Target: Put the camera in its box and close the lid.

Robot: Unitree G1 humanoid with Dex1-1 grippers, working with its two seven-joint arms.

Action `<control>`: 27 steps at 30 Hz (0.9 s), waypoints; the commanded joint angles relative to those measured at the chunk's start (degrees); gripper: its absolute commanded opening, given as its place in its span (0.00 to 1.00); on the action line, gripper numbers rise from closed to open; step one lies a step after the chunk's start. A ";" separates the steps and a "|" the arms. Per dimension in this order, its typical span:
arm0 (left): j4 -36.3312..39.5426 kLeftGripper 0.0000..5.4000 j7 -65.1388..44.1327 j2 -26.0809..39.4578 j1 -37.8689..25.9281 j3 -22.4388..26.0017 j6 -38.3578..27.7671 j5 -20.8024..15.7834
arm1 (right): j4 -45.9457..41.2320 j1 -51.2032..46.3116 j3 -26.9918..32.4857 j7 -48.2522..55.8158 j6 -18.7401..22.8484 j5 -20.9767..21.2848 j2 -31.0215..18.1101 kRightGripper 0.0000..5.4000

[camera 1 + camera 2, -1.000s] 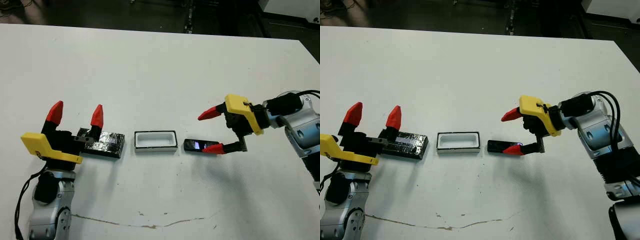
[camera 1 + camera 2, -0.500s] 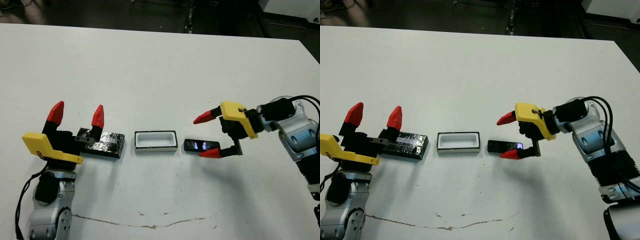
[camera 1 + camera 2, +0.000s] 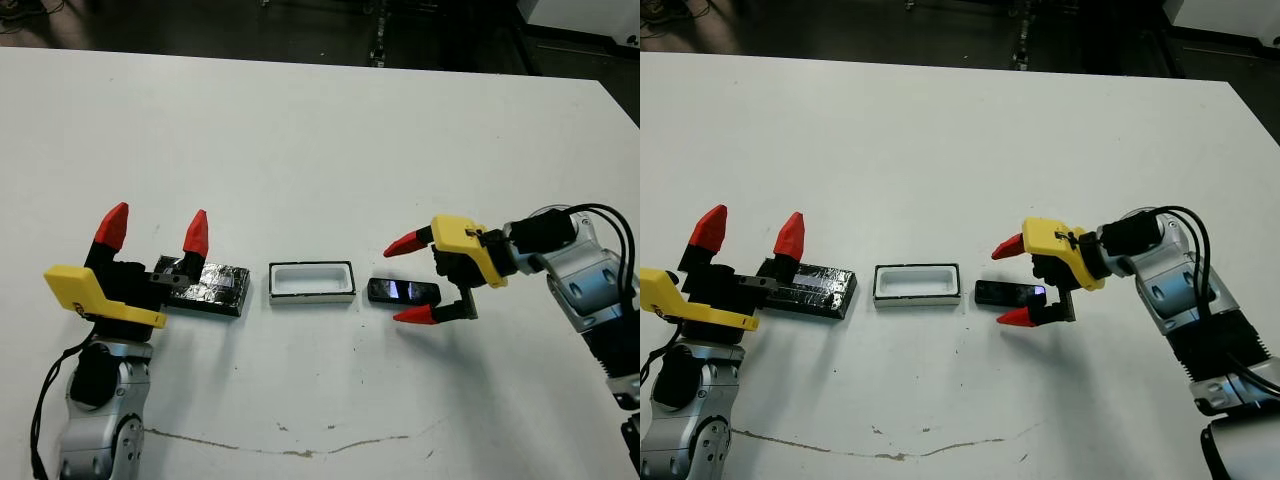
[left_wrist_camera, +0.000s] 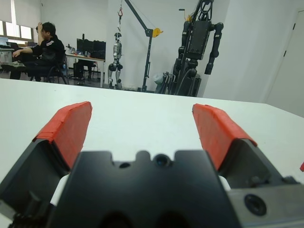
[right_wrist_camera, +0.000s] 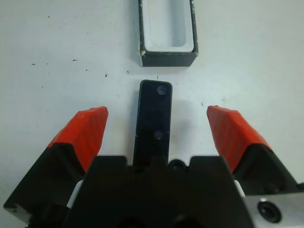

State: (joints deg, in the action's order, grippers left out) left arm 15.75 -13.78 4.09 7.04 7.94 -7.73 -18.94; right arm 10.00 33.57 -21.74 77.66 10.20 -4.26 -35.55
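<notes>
The camera (image 3: 403, 291) is a slim, flat black bar with a small bluish shine on its top face, lying flat on the white surface (image 3: 320, 140). It sits just beside the right end of the box (image 3: 312, 281), in line with it but with a small gap between the two. The box is a shallow rectangular tray, white inside with a white rim and dark outer walls, open and with nothing in it. On the box's other side, a little apart from it, lies the lid (image 3: 208, 286), a flat black rectangle with a glossy, crinkled, foil-like top.

The right end effector (image 3: 408, 279) reaches in from the right, low over the surface, with its two red-tipped fingers spread wide. One finger (image 3: 407, 243) is on the far side of the camera and the other on the near side, so the camera's right half lies between them; in the right wrist view neither fingertip touches the bar, and the camera runs straight up the middle toward the box. The yellow bracket and the grey arm with its black cables trail off to the right edge.

The left end effector (image 3: 152, 232) stands at the left, fingers apart and pointing up and away from the robot, its black body right at the lid's left end. Its wrist view looks across the surface into a room where a person (image 4: 40, 53) sits at a desk and other robot frames stand. A thin brownish mark (image 3: 280, 443) runs across the near part of the surface.
</notes>
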 commanded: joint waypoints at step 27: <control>-1.08 1.00 -0.41 -0.12 0.54 0.06 -0.53 -0.43 | -1.45 -4.24 0.37 -5.36 -0.16 2.48 1.07 0.58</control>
State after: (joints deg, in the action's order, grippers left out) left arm 15.37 -13.84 3.92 7.03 7.90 -7.80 -19.36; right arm 8.57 30.69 -21.63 73.01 10.22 -2.44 -33.69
